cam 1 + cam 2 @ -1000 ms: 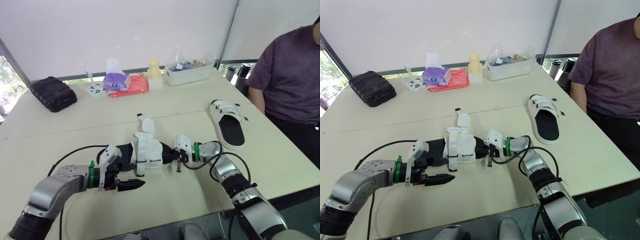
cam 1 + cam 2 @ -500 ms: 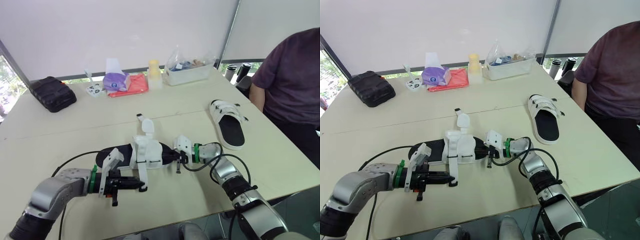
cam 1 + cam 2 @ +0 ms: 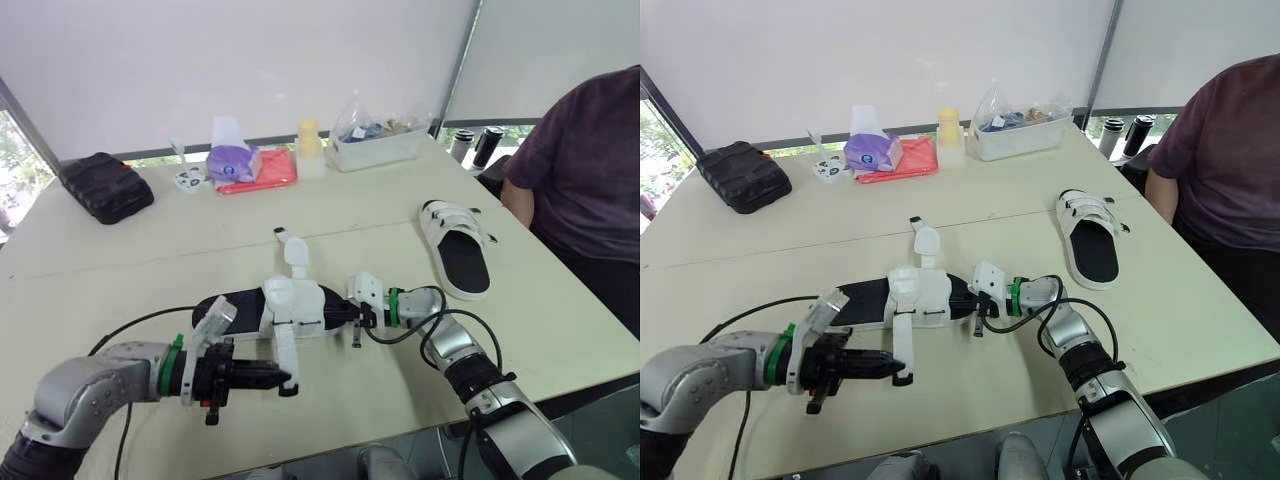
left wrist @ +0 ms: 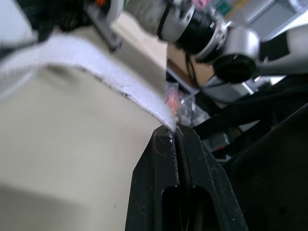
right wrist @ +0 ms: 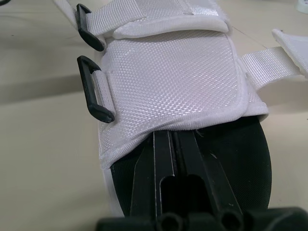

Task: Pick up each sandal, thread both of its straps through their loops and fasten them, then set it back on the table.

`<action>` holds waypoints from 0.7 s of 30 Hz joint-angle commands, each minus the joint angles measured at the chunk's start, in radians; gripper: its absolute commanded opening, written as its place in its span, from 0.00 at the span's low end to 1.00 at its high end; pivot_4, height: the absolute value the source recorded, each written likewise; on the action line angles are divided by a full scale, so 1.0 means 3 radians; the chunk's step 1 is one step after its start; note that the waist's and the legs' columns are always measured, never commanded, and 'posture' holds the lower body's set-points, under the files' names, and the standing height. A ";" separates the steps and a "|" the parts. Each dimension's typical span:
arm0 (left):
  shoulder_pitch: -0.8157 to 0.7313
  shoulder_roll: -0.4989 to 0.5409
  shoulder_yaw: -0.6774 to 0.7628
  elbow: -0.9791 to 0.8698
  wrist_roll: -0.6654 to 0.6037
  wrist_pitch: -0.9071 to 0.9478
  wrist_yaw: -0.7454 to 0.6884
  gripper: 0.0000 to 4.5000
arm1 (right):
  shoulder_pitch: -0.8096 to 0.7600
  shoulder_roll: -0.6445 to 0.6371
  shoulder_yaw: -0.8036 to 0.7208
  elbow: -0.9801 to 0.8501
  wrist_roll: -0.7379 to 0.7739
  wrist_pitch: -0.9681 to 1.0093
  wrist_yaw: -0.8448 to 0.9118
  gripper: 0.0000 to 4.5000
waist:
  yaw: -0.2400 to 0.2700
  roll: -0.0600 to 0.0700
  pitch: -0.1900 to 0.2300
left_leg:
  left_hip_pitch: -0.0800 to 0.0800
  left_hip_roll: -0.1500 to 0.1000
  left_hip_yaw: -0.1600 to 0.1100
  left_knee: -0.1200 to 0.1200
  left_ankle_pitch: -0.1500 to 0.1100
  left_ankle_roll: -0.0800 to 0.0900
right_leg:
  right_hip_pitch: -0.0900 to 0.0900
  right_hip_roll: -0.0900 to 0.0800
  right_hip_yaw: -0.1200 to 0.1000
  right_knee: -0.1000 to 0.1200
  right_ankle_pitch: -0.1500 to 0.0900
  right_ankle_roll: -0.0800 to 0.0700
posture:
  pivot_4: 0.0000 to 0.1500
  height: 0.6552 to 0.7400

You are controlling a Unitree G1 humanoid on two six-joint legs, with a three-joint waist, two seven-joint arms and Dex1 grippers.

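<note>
Silver-grey arms (image 3: 88,385), green wrist rings (image 3: 174,364), white camera mounts (image 3: 212,319), looping black cables (image 3: 140,320), black jaws.

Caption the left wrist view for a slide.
Left gripper shut on the tip of the white sandal strap.

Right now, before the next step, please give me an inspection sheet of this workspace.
Surface: beige table, a seam across it.
Job's things: near sandal lies mid-table, one strap running toward the robot, other strap open on the far side; far sandal at right, apart from both grippers.
Clutter: black case, tissue pack, red pouch, pale bottle, clear tub along the far edge.
Grippers: left gripper, jaws shut on the strap's end; right gripper, jaws shut on the near sandal's upper edge.
Cables: left cable and right cable, black, loop on the table beside their arms.
Surroundings: person in purple shirt at right; white blinds behind.
</note>
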 commanded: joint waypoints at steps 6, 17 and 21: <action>0.0063 0.0041 0.0111 -0.0163 -0.0313 0.0074 -0.0013 0.01 | 0.0162 -0.0043 0.0213 0.0322 -0.0287 0.0184 0.0007 0.00 | 0.0010 -0.0002 0.0000 | -0.0001 0.0003 0.0000 0.0000 0.0000 -0.0001 | 0.0001 0.0001 -0.0001 -0.0001 -0.0007 -0.0013 | 1.00 1.00; -0.0852 -0.0574 0.0545 0.0842 -0.0696 0.0212 0.0745 0.01 | 0.0134 -0.0013 0.0227 0.0367 -0.0302 0.0180 -0.0009 0.00 | 0.0007 -0.0008 -0.0004 | 0.0001 0.0005 -0.0002 0.0000 0.0003 -0.0007 | 0.0001 0.0004 -0.0005 0.0000 -0.0002 -0.0004 | 1.00 1.00; -0.1042 -0.0799 0.0515 0.1231 -0.0489 0.0145 0.1037 0.01 | 0.0136 -0.0006 0.0227 0.0361 -0.0296 0.0203 -0.0005 0.00 | 0.0007 -0.0009 -0.0005 | 0.0001 0.0005 -0.0002 0.0000 0.0006 -0.0012 | 0.0001 0.0004 -0.0005 0.0001 -0.0001 -0.0004 | 1.00 1.00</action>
